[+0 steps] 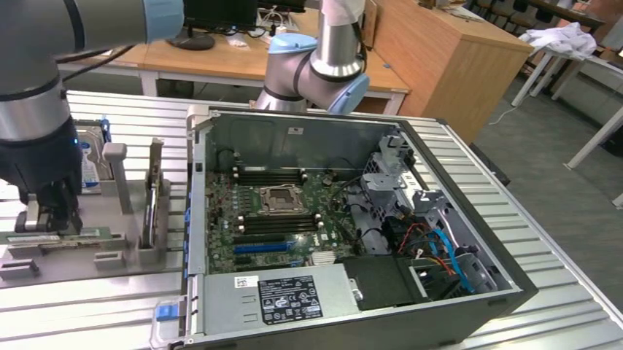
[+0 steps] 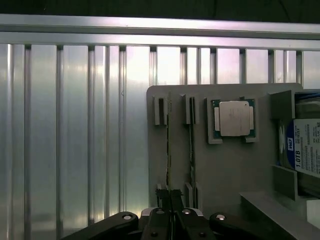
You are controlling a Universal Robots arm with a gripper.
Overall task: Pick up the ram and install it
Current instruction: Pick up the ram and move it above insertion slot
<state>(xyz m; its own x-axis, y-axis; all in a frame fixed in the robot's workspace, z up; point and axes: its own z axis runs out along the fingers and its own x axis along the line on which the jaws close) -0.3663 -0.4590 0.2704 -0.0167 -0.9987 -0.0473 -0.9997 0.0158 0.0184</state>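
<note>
Close under the wrist camera, the hand has its fingers pinched together on the top edge of the ram - no gap shows between them beyond the thin board itself. The ram hangs on edge over a grey tray, lifted clear of its two slotted blocks. Just beside it, parallel and apart, stands a second stick. Past that a processor lies flat in its own recess, and a hard drive stands at the tray's far side. The tray lies on a ribbed metal worktop.

At the exterior view's left the hand is down over the ram. To the exterior view's right of the tray sits an open case - its motherboard faces up, with the socket bare. Beyond the worktop stands a wooden desk.
</note>
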